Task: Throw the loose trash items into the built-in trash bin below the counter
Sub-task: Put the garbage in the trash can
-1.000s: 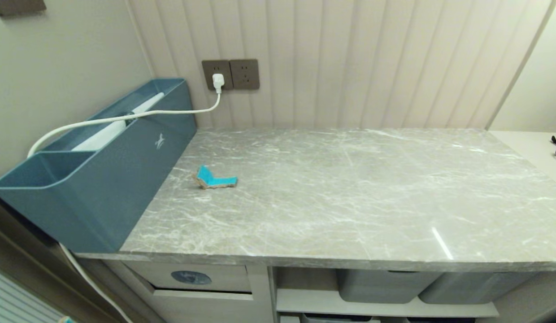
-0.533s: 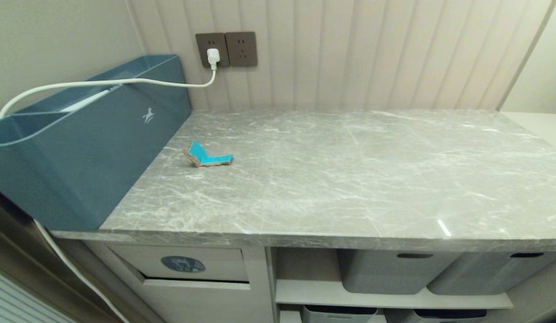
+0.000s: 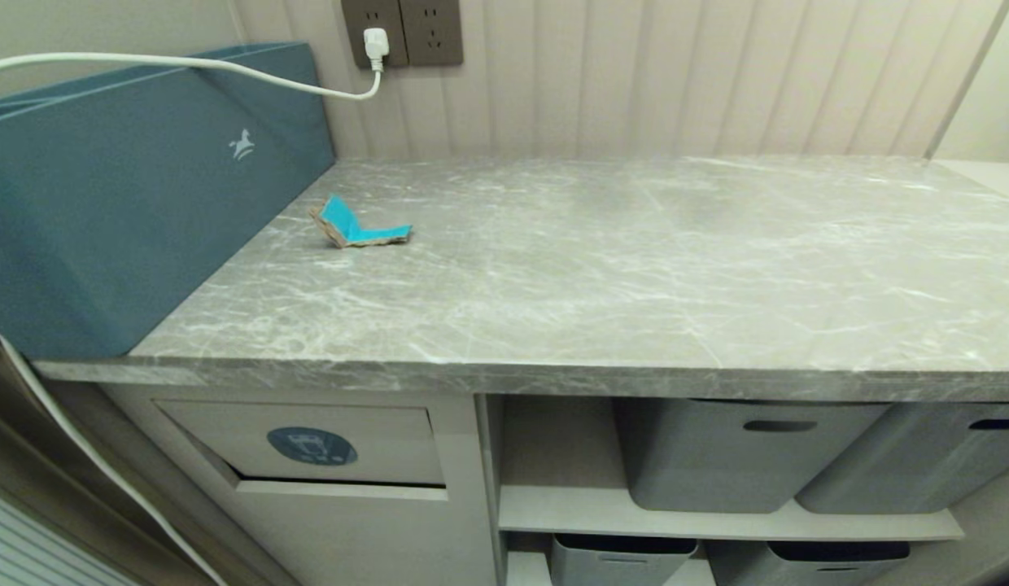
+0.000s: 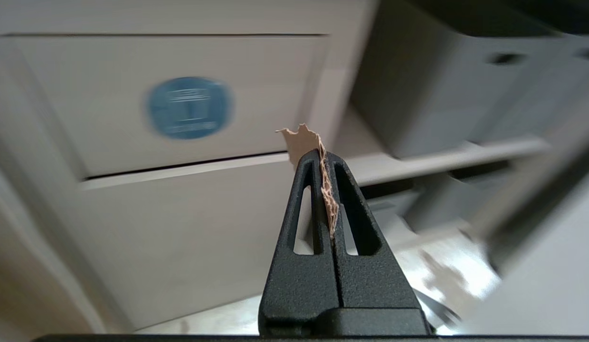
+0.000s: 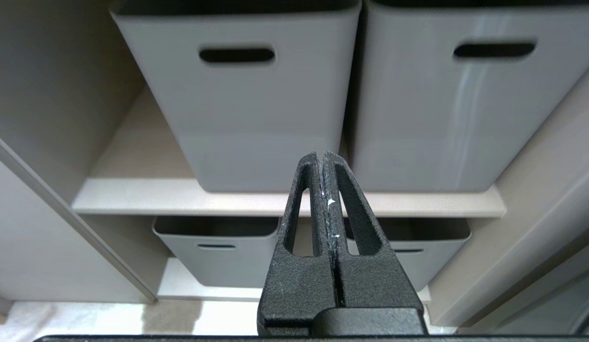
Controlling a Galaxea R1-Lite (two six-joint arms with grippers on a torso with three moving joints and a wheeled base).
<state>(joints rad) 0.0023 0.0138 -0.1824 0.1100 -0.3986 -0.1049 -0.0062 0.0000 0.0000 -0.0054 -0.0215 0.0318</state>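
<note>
One turquoise cardboard scrap [image 3: 354, 223] lies bent on the grey marble counter [image 3: 602, 268], near the teal box. Below the counter's left end is the built-in trash bin [image 3: 309, 446], a beige flap with a blue oval sticker, also facing the left wrist camera [image 4: 189, 108]. My left gripper [image 4: 323, 154] is below counter height in front of that flap, shut on a second cardboard scrap [image 4: 304, 141] whose ragged brown edge sticks out past the fingertips. My right gripper [image 5: 321, 156] is shut and empty, pointing at the shelves. Neither arm shows in the head view.
A large teal-blue box [image 3: 122, 187] stands on the counter's left end, with a white cable [image 3: 228, 69] running to a wall socket [image 3: 400, 31]. Grey storage tubs [image 3: 732, 452] fill the open shelves right of the bin, with more tubs [image 5: 217, 249] on the lower shelf.
The head camera has sunk lower, so the counter rides higher in the picture and more of the cabinet front, bin flap and tubs shows. The scrap on the counter has not moved.
</note>
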